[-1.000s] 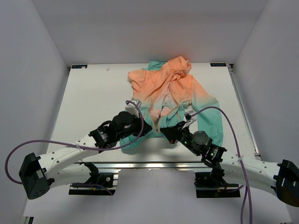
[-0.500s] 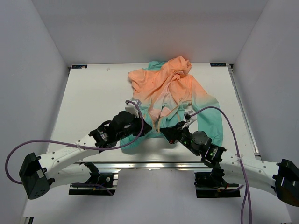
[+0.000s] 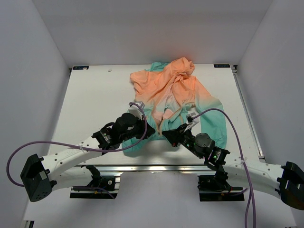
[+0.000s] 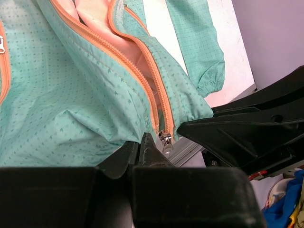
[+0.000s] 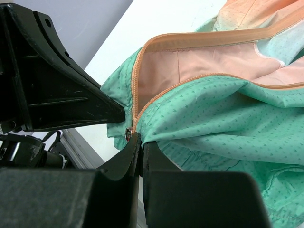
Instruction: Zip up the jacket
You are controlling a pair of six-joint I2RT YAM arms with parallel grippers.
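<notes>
At the table's near edge: the jacket [image 3: 173, 92] lies spread on the white table [image 3: 95, 104], front up, and both grippers meet at its zipper pull [image 4: 166, 141].
Jacket colours: orange at the hood [image 3: 181, 66] and shoulders, well away from the pull, fading to teal around it, with a fine dotted print on the teal.
Zipper: orange tape [image 4: 102, 46]. The 2 sides join at the pull and part above it, showing peach lining.
Left gripper [image 4: 145, 142]: clenched, its 2 fingers pinching the teal hem just beside the pull.
Right gripper [image 5: 140, 142]: clamped tight on the hem on the pull's other side, with fabric only at its fingertips.
Overhead view only: the whole garment, rumpled at the hood, with 1 teal sleeve running down the side beyond the pull.
Left wrist view only: the silver pull hanging at the hem, a gathered teal cuff [image 4: 211, 78] beyond it, and the other gripper's black wedge right beside it.
Right wrist view only: the open flap and lining from the opposite side, with the pull tucked against the fingertips.
Hard to make out: from overhead the pull is lost between the 2 black gripper tips, and neither wrist view shows how much cloth sits inside the jaws.
</notes>
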